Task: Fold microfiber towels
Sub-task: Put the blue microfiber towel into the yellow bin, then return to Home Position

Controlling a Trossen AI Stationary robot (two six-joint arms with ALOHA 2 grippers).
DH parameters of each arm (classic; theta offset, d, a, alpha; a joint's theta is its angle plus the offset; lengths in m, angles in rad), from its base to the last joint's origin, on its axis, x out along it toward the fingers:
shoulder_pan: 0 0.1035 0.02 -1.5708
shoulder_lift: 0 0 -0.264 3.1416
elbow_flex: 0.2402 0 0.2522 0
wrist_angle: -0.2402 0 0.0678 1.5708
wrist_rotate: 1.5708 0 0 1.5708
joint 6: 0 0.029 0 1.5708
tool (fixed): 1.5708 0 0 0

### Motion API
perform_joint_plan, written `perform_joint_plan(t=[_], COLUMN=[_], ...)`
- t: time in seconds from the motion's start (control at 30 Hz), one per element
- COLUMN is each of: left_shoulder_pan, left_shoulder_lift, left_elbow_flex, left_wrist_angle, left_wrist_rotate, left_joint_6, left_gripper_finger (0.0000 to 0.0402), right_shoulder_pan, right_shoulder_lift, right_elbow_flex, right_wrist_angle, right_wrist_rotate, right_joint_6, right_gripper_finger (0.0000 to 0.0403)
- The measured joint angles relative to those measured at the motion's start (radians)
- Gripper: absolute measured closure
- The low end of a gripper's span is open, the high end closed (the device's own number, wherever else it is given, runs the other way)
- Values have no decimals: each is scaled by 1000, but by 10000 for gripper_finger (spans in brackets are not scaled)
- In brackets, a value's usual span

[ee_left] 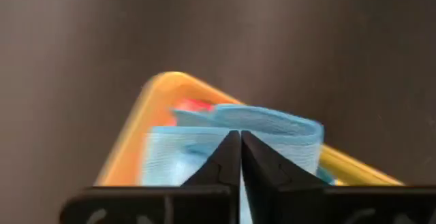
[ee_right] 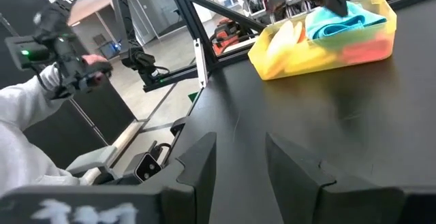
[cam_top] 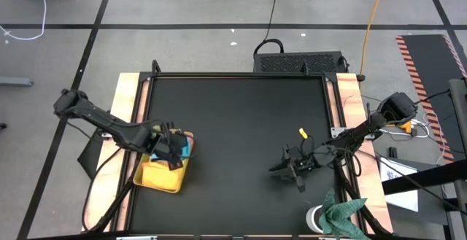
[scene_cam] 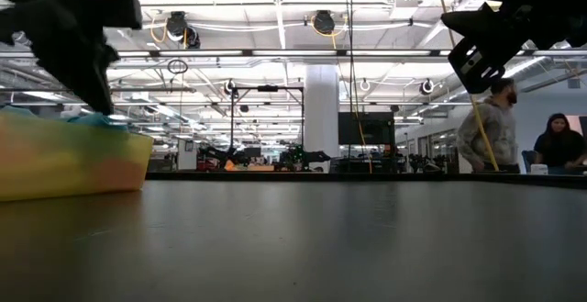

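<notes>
The light blue towel (ee_left: 272, 125) lies folded on top of other towels in the translucent yellow tray (cam_top: 157, 178) at the table's left. It also shows in the right wrist view (ee_right: 340, 23). A yellow towel (ee_right: 293, 47) and an orange-pink one (ee_right: 364, 47) show through the tray wall. A reddish bit (ee_left: 195, 105) peeks out behind the blue one. My left gripper (ee_left: 240, 137) stands over the tray, shut, its tips at the blue towel. My right gripper (ee_right: 238, 149) is open and empty, low over the table's right half (cam_top: 292, 167). My left gripper comes from above, pointing down, and its shut fingertips (ee_left: 228, 149) meet on the upper fold of the light blue towel (ee_left: 238, 123). How many layers they hold cannot be told. The towel rests in the tray on the other towels, and it rises a little toward the fingers (ee_right: 332, 11).
A dark green cloth (cam_top: 343, 214) lies at the table's near right corner beside a white round thing (cam_top: 316, 218). A small yellow item (cam_top: 303, 133) lies near my right gripper. The black table top (cam_top: 233, 138) lies between the arms. People stand beyond the table (scene_cam: 491, 128), and a grey sleeve (ee_right: 27, 135) shows.
</notes>
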Motion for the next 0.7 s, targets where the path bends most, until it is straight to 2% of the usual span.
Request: perform_joint_plan(t=[0.13, 0.3, 0.43, 0.53, 0.63, 0.7], left_shoulder_pan=[14, -7, -49, -63, -67, -61], left_shoulder_lift=[0, 0, 0, -7, -29, -51], left_elbow_flex=[-117, -177, -162, -114, -64, -38], left_wrist_angle=[162, 144, 120, 111, 64, 0], left_wrist_rotate=[76, 195, 231, 235, 231, 201], left_joint_6=[28, 59, 177, 198, 142, 36], left_gripper_finger=[390, 384, 398, 390, 372, 362], right_shoulder_pan=[0, 0, 0, 0, 0, 0], right_shoulder_lift=[0, 0, 0, 0, 0, 0], right_elbow_flex=[0, 0, 0, 0, 0, 0], right_wrist_angle=[-6, -5, -5, -5, -5, -5], right_wrist_rotate=[0, 0, 0, 0, 0, 0], right_joint_6=[-6, -13, -13, -13, -13, -13], right_gripper_finger=[284, 284, 284, 284, 284, 284])
